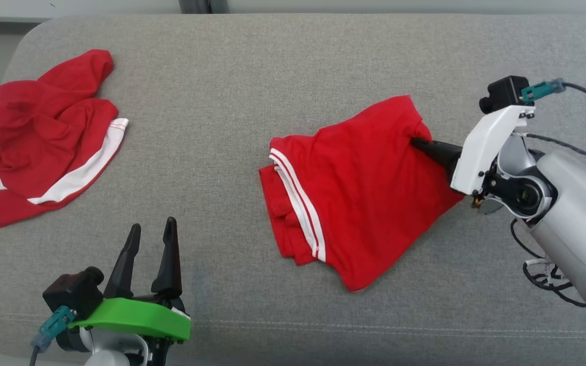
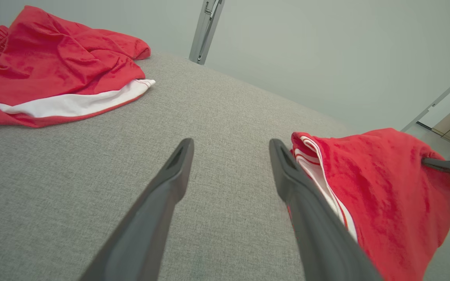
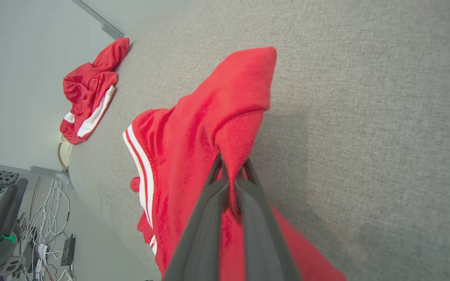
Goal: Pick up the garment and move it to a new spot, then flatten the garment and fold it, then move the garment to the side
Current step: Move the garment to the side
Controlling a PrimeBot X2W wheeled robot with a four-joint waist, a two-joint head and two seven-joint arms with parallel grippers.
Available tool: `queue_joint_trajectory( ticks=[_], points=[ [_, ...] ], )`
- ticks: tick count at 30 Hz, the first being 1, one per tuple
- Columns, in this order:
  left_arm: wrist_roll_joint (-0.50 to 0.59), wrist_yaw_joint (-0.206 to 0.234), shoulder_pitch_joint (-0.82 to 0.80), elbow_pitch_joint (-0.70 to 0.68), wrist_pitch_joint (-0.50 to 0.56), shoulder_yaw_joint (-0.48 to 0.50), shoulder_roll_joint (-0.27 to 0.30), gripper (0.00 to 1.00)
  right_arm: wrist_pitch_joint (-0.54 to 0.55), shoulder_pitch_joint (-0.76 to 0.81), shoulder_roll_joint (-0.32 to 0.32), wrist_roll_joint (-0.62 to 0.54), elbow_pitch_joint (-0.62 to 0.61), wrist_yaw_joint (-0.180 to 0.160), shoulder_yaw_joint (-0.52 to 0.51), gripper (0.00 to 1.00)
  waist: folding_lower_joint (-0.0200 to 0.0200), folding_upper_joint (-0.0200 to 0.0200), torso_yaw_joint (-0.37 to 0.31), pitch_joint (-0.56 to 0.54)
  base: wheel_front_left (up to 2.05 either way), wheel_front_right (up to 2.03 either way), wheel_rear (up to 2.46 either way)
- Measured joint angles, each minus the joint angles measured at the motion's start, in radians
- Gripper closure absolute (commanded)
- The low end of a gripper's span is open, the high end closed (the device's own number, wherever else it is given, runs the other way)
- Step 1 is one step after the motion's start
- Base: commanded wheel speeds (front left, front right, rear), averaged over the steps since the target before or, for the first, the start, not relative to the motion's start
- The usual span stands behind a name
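Observation:
The garment (image 1: 359, 193) is a folded red piece with white stripes, lying right of centre on the grey cushion. My right gripper (image 1: 417, 144) is shut on a pinch of its right upper edge, and that fabric is pulled up between the fingers (image 3: 231, 175). The same garment (image 2: 385, 187) appears to the right in the left wrist view, with the right fingers (image 2: 447, 168) biting its far edge. My left gripper (image 1: 151, 233) stands open at the lower left, holding nothing, well apart from the garment.
A second red garment with a white band (image 1: 38, 142) lies crumpled at the cushion's far left. The grey cushion (image 1: 252, 91) has bare room in the middle and along the back. Cables and equipment (image 3: 33, 218) lie on the floor beyond the cushion's edge.

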Motion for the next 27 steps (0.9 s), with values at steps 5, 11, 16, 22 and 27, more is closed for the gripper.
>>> queue_joint_trajectory(
  ticks=[5, 11, 16, 22, 27],
  points=[
    [0.0, -0.001, 0.0, -0.01, 0.0, -0.006, 0.001, 0.02, 0.034, -0.039, -0.046, -0.001, 0.008, -0.028, -0.013, 1.0, 0.0, 0.0, -0.003, 0.016, 0.0, 0.0, 0.0],
    [0.009, -0.001, 0.0, -0.034, 0.006, -0.005, 0.028, 0.02, 0.059, -0.081, -0.127, -0.002, 0.028, -0.053, -0.047, 1.0, 0.0, 0.0, -0.007, 0.05, 0.0, 0.0, 0.0],
    [0.02, -0.001, -0.001, -0.045, 0.019, -0.004, 0.047, 0.03, 0.063, -0.099, -0.183, -0.013, 0.046, -0.073, -0.063, 1.0, 0.0, 0.0, -0.012, 0.083, 0.0, 0.0, 0.0],
    [0.031, 0.0, -0.003, -0.072, 0.037, -0.001, 0.067, 0.04, 0.056, -0.13, -0.235, -0.044, 0.065, -0.096, -0.078, 1.0, 0.0, 0.0, -0.028, 0.118, 0.0, 0.0, 0.0],
    [0.036, 0.009, -0.003, -0.097, 0.053, 0.0, 0.083, 0.04, 0.049, -0.137, -0.283, -0.058, 0.078, -0.106, -0.088, 1.0, 0.0, 0.0, -0.043, 0.134, 0.0, 0.0, 0.0]
  ],
)
